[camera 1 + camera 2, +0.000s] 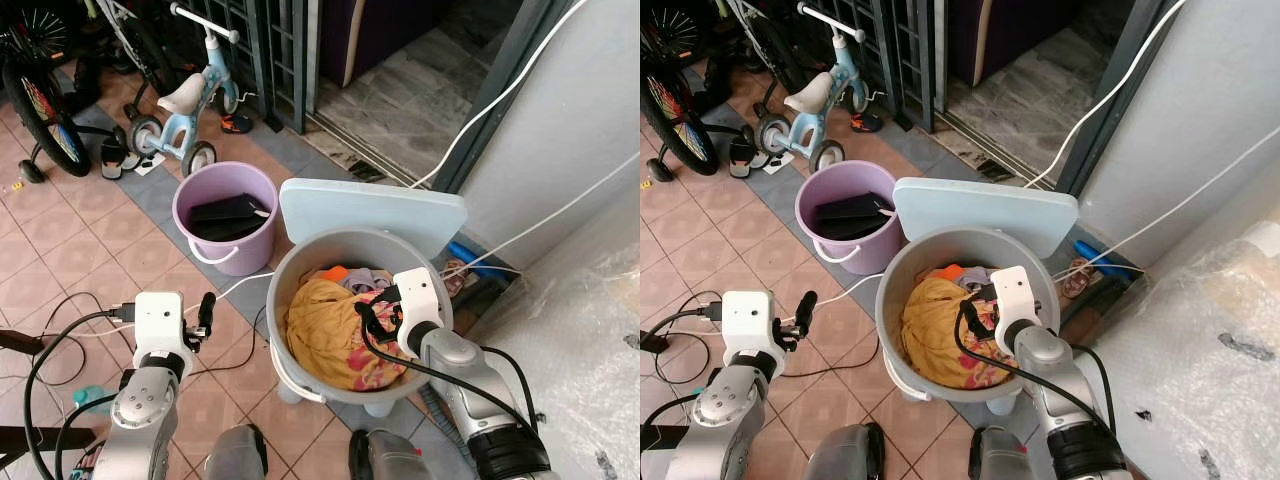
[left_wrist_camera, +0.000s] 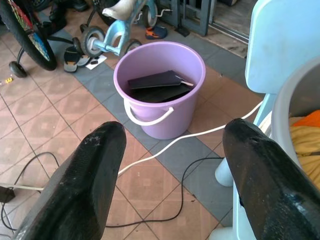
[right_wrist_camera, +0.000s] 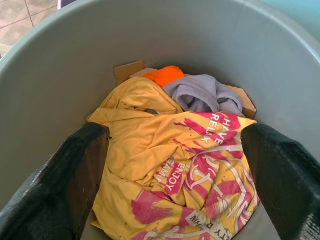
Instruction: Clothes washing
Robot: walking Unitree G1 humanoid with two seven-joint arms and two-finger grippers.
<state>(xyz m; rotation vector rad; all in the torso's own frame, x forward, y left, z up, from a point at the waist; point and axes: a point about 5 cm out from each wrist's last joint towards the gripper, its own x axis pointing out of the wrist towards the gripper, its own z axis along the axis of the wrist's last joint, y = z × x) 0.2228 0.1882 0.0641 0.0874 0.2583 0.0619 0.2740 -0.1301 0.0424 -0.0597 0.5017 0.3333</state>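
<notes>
Below the spread right hand [image 3: 175, 165] lies yellow shirt [image 3: 150, 150]; inside grey tub [image 3: 60, 75].

The washing tub [image 1: 300, 290] stands on a light blue chair in front of the robot, with clothes [image 1: 335, 330] inside it; the chair's backrest rises behind it; a bucket [image 1: 225, 245] sits just left of the tub; a balance bike [image 1: 185, 100] stands farther back behind the bucket; a cable [image 1: 235, 290] lies on the floor between the bucket and the tub.

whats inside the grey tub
In the grey tub: a yellow shirt with pink print on top, a grey garment, something orange and cardboard behind it. Whatever lies beneath is covered.
</notes>
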